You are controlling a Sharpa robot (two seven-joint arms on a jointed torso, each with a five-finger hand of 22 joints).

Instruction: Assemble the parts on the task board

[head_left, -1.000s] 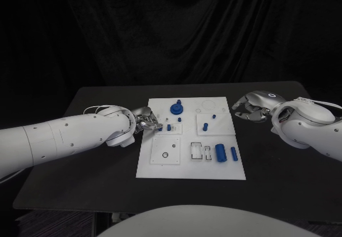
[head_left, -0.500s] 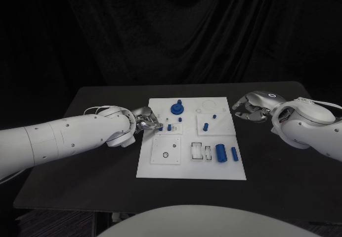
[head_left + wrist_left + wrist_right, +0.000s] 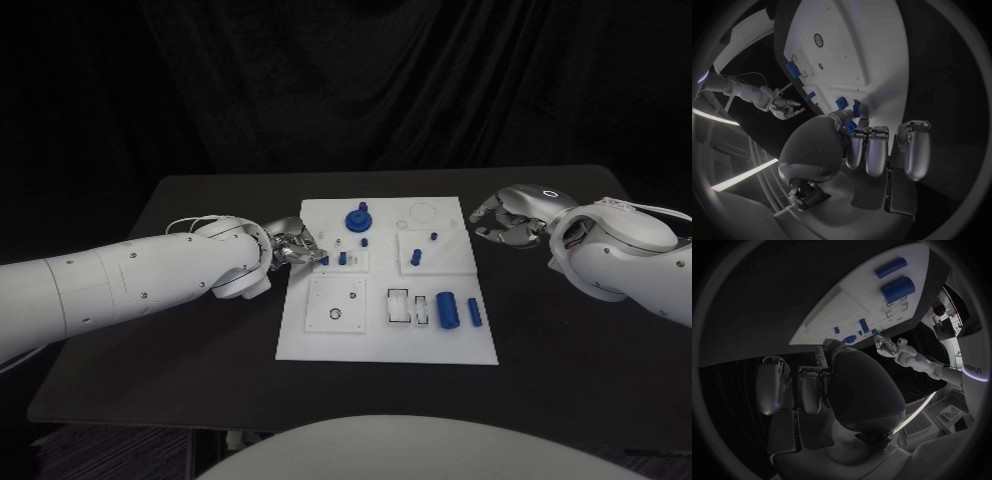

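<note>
**Left hand works a small part at the board's edge**

The left hand's fingers [image 3: 868, 150] reach over the left edge of the task board [image 3: 387, 335]. In the left wrist view the thumb and a fingertip meet on a small blue peg [image 3: 856, 108]; the other fingers lie side by side, curled just short of it. In the head view the left hand [image 3: 299, 246] sits against the board's left edge, its fingertips at that peg [image 3: 323, 259].

Just beyond the fingers stand another short peg [image 3: 345, 258], a gear-like blue part [image 3: 358, 219] and further pegs [image 3: 415, 256]. Well apart, toward the board's near end, lie two blue cylinders [image 3: 447, 308] beside open rectangular slots.

To do this step well, I judge the peg should be kept upright and pushed straight down, with the curled fingers kept off its neighbours.

The right hand [image 3: 503, 224] hangs just off the board's right edge, fingers curled inward, apparently empty.

The counter [image 3: 173, 360] is matte black. A black curtain hangs behind it.
</note>
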